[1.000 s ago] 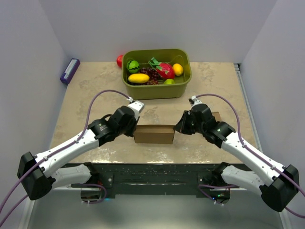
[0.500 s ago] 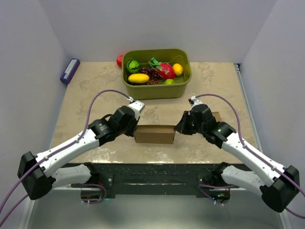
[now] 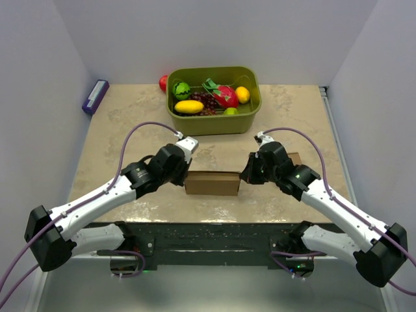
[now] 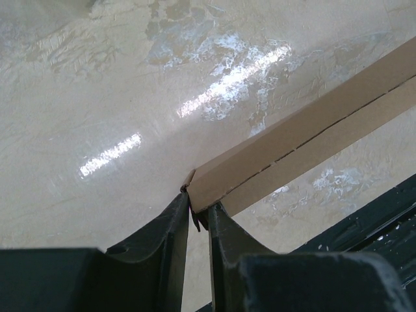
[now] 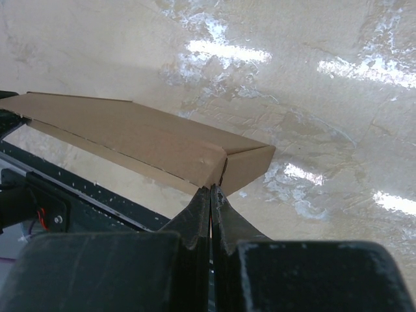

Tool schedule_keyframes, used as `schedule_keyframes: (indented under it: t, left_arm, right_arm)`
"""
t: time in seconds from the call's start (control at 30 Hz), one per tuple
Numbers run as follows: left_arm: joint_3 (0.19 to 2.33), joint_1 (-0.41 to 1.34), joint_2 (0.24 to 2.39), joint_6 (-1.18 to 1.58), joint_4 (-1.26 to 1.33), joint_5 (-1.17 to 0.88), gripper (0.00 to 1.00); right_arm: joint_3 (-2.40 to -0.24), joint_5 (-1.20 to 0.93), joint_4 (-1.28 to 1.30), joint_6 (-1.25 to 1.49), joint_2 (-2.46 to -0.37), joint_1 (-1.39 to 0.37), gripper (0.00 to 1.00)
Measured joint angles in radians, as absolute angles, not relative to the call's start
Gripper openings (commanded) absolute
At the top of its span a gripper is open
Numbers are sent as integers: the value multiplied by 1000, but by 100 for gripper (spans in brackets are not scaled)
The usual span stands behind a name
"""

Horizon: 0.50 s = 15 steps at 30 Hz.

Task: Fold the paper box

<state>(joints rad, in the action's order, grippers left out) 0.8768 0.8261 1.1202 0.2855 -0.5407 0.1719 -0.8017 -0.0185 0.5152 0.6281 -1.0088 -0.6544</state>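
**Beige tabletop, box held at both ends**

Mottled beige tabletop [image 3: 292, 110] carries a green bin [image 3: 214, 127] of toy fruit at the back. Well in front of the bin, close to the near edge and about midway across, lies the paper box [image 3: 211, 183], a box-shaped brown cardboard piece. Its long axis runs side to side, parallel to the near edge, with one end pointing at each arm. I judge it light and stiff along its length. It looks ready to hinge at its creases and to crush at a corner, and its dry surface should grip well. I would take it by the thin end edges, where the jaws sit now. My left gripper [image 4: 198, 207] has its jaws nearly together, pinching the box's left end corner. My right gripper [image 5: 211, 194] has its jaws pressed all but together at the right end corner. I judge a thin edge is nipped there, though the sliver is too fine to see.
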Motion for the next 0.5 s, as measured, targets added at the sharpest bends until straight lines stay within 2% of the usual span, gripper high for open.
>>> schedule_keyframes:
  t: [0.03,0.1,0.13,0.17,0.3,0.5]
  left_arm:
    - [876,826,1120,286,-540,172,32]
    - [876,826,1119,286,-541,171,40]
    - [876,826,1117,287,-542,169,49]
    - [876,826,1113,287,-545,168,51]
    - [869,828,1074,294,-567,159,56]
    - [869,828,986,297,-569,159,53]
  right_arm:
    - [-802,-18,516,627,-1009,-654,0]
    - [-802,-16,516,625,-1008,-654,0]
    - [-802,-15,516,625,-1008,-654,0]
    - [-802,-12,516,625,-1008,-654,0]
    - [-802,2,517,627,-1007,-654,0]
    - [-802,17,525,629,-1002,-654,0]
